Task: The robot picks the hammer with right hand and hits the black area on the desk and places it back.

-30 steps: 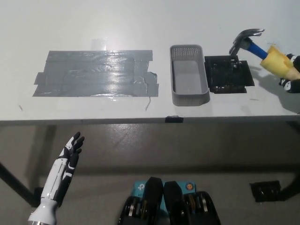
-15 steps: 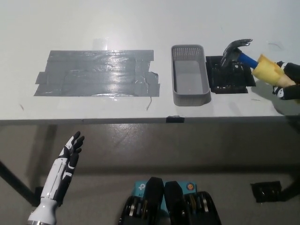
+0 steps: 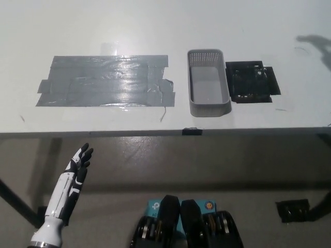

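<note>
The black area point(image 3: 252, 82) is a square patch on the white desk point(image 3: 155, 31), just right of the grey basket point(image 3: 208, 89). Nothing lies on it. Neither the hammer nor my right hand shows in the head view; only a faint shadow point(image 3: 315, 44) falls on the desk near the right edge. My white left hand point(image 3: 78, 166) hangs below the desk's front edge at the lower left, fingers apart and holding nothing.
A wide patch of grey tape point(image 3: 106, 80) covers the desk's left half. The grey basket holds nothing. A small black clip point(image 3: 192, 131) sits on the desk's front edge. A dark object point(image 3: 294, 210) lies on the floor at the lower right.
The hammer and my right hand rose from above the black area, then went out of the picture to the right. My left hand has stayed put.
</note>
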`<state>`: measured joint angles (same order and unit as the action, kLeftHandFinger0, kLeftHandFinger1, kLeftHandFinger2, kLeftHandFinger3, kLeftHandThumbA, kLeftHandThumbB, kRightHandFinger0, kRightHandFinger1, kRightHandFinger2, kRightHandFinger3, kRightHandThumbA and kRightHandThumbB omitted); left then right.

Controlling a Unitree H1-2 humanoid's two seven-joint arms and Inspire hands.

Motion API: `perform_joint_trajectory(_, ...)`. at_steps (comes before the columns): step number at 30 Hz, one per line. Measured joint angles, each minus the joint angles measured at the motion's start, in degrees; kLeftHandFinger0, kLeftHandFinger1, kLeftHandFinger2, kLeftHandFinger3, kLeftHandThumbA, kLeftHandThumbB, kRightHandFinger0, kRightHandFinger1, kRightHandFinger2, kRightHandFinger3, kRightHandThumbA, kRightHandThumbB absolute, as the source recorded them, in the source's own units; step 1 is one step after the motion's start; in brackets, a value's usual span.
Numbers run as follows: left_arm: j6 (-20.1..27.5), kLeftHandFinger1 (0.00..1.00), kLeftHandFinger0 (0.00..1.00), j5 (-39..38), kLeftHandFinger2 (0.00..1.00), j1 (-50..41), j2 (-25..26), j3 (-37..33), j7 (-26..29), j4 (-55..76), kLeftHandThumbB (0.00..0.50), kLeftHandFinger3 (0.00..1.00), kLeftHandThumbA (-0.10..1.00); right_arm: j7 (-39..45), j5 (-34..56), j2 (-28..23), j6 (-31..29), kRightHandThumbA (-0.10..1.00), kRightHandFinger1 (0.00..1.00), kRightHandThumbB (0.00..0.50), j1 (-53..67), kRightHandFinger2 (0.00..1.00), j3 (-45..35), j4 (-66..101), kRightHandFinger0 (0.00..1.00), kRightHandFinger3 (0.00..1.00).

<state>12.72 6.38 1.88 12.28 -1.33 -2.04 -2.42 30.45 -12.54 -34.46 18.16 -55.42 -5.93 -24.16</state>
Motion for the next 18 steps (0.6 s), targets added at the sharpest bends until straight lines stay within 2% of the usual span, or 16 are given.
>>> perform_joint_trajectory(3, -0.01, 1.0, 1.0, 0.0, 1.0, 0.0, 0.07, 0.0, 0.0, 0.02, 0.043, 1.0, 1.0, -0.03, 0.29, 0.75, 1.01, -0.1, 0.64, 0.076, 0.49, 0.95, 0.53, 0.55, 0.16, 1.0)
perform_joint_trajectory(6, 0.01, 1.0, 1.0, 0.0, 1.0, 0.0, 0.12, 0.0, 0.0, 0.02, 0.04, 1.0, 1.0, -0.04, 0.2, 1.09, 1.23, -0.1, 0.67, 0.113, 1.88, 0.98, 2.78, 0.38, 0.18, 1.0)
perform_joint_trajectory(8, 0.03, 1.0, 1.0, 0.0, 1.0, 0.01, 0.14, 0.0, 0.0, 0.02, 0.034, 1.0, 1.0, -0.05, -0.52, 1.08, 0.77, -0.1, 0.67, 0.104, 2.75, 0.96, 5.77, -0.66, 0.18, 1.0)
perform_joint_trajectory(10, 0.07, 1.0, 1.0, 0.0, 1.0, 0.02, 0.13, -0.01, 0.0, 0.01, 0.039, 1.0, 1.0, -0.06, -1.45, 1.09, -0.16, -0.1, 0.61, 0.12, 3.63, 0.92, 9.04, -2.65, 0.2, 0.96)
perform_joint_trajectory(13, 0.08, 1.0, 1.0, 0.01, 1.0, 0.0, 0.17, 0.0, 0.0, 0.01, 0.049, 1.0, 1.0, -0.34, -4.09, 1.1, -1.93, -0.1, 0.55, 0.16, 4.91, 0.93, 15.25, -6.23, 0.1, 0.99)
perform_joint_trajectory(15, 0.07, 1.0, 1.0, 0.01, 1.0, 0.0, 0.16, 0.01, 0.0, 0.01, 0.05, 1.0, 1.0, -0.7, -6.16, 1.11, -3.11, -0.1, 0.6, 0.127, 5.87, 0.99, 19.66, -8.41, 0.08, 1.0)
perform_joint_trajectory(16, 0.07, 1.0, 1.0, 0.0, 1.0, -0.01, 0.17, 0.01, 0.0, 0.01, 0.036, 1.0, 1.0, -0.91, -6.93, 1.11, -3.57, -0.1, 0.63, 0.135, 6.04, 1.0, 21.14, -9.3, 0.1, 1.0)
perform_joint_trajectory(18, 0.08, 1.0, 1.0, 0.01, 1.0, 0.03, 0.17, 0.01, 0.0, 0.01, 0.044, 1.0, 1.0, -1.68, -9.58, 1.14, -5.32, -0.1, 0.67, 0.15, 6.36, 1.0, 25.72, -12.91, 0.12, 1.0)
